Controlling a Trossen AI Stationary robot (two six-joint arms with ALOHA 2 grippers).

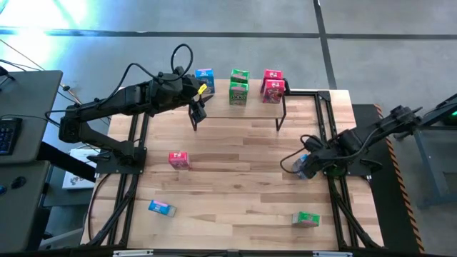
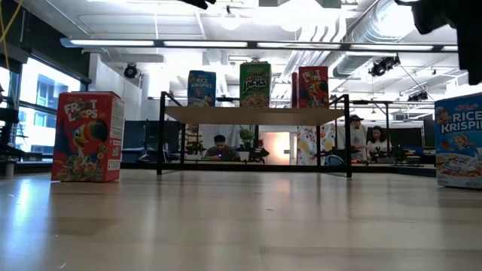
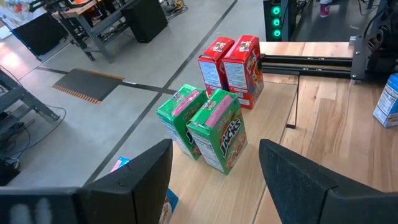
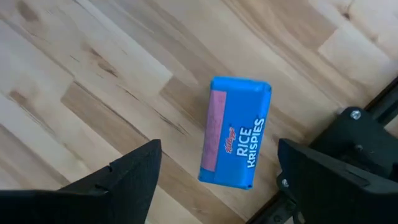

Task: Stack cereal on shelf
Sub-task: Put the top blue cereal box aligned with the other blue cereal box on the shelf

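Right gripper [image 4: 214, 177] jaws wide above blue box [image 4: 235, 132], table edge near

Grey concrete floor [image 1: 385, 18], white ceiling ducts [image 2: 361, 38], bright windows [image 2: 34, 98].

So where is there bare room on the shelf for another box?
The shelf is crowded along its far edge: blue box, green pair, red pair. Its near strip is bare between the left gripper and the right legs. The right gripper hovers over a blue box.

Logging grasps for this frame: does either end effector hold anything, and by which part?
Nothing is held. The right end effector hangs open over a blue Rice Krispies box; the left end effector is empty.
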